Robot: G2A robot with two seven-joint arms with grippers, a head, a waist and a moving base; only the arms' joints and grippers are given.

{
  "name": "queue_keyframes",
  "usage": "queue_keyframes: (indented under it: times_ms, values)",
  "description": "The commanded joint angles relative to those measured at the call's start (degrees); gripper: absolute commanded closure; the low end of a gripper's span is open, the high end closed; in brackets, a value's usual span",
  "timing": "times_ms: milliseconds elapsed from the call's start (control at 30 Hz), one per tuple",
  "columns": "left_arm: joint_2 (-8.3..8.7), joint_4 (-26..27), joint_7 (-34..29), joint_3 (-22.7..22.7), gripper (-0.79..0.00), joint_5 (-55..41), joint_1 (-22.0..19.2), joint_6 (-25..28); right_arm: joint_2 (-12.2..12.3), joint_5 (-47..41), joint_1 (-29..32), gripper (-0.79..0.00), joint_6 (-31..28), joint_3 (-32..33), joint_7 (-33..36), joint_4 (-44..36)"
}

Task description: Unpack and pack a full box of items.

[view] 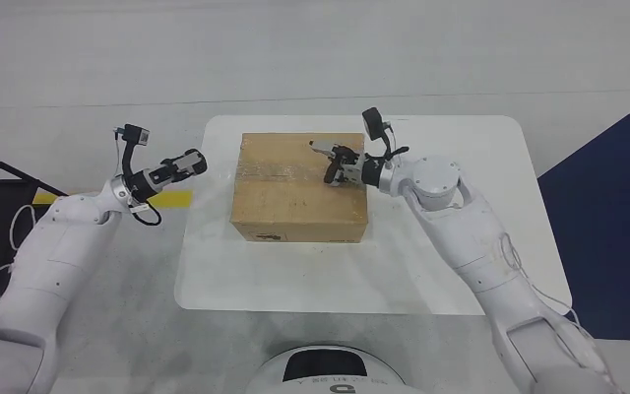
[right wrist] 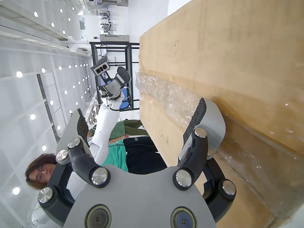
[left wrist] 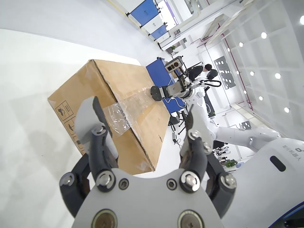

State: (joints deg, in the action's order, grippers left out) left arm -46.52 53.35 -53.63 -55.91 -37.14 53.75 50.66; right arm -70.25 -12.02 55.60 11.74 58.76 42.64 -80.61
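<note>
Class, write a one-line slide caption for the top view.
Taped cardboard box on a white table, open right gripper over its top, left gripper alongside.

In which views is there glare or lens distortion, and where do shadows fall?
Left wrist view: the clear tape on the box glints, and room lines bow. Right wrist view: the tape glints too, and ceiling lamps flare. Top view: even light, only faint shadows on the table.

pale grey floor [view: 295, 49] | yellow floor stripe [view: 177, 199] | white table [view: 295, 281] | blue partitions [left wrist: 144, 12] | round ceiling lights [left wrist: 263, 35]
</note>
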Motion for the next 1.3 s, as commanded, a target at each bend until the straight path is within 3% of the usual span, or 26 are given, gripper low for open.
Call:
queue_keyframes:
  times_ms: [0,767,1267]
  values:
    - [0.12,-0.2,0.2,-0.1,-0.785,-0.2,0.1,0.2,-0.2,-0.2,-0.4,-0.785,0.0,-0.5,-0.1,0.2]
    - [1.57,-0.8,1.6,-0.6,-0.785,-3.5,2.4,1.6,-4.4,-4.3,-7.9,-0.785,4.9,-9.7,-4.0,5.6]
    - [2.45,-1.2,2.0,-0.6,-0.785,-5.4,3.2,2.0,-8.2,-9.1,-12.3,-0.785,3.5,-15.0,-5.5,11.7]
